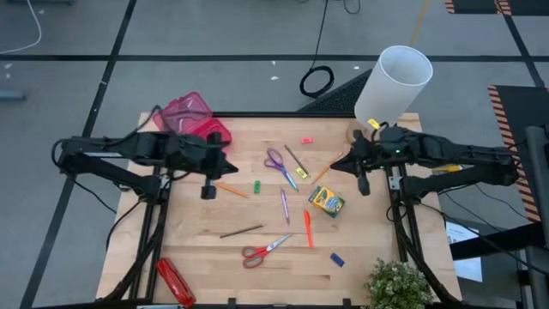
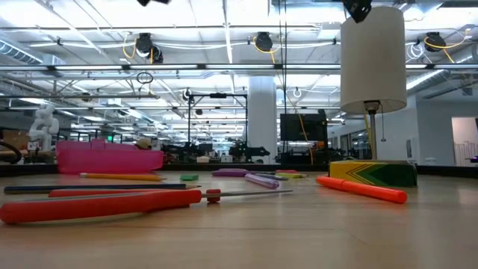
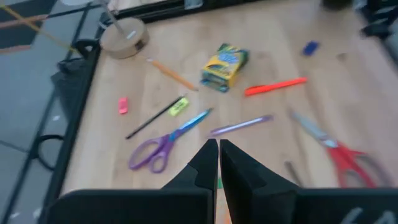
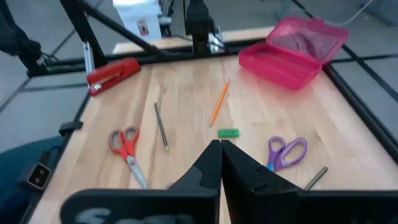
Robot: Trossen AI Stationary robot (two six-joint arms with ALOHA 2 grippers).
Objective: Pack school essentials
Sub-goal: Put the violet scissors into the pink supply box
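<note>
Pencils (image 1: pixel 232 190) look light and thin; I'd pinch mid-shaft. My left pincer (image 1: pixel 207 190) and right pincer (image 1: pixel 364 186) hover, fingers together, empty.

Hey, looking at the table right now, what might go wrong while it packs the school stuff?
1. The purple scissors, a dark pencil and a yellow eraser lie crowded together, so one grab could knock the neighbours.
2. The pencils lie flat on the wood, and a shut left pincer may slip off them.
3. The pink case overhangs the table's back edge; a push might tip it off.
</note>
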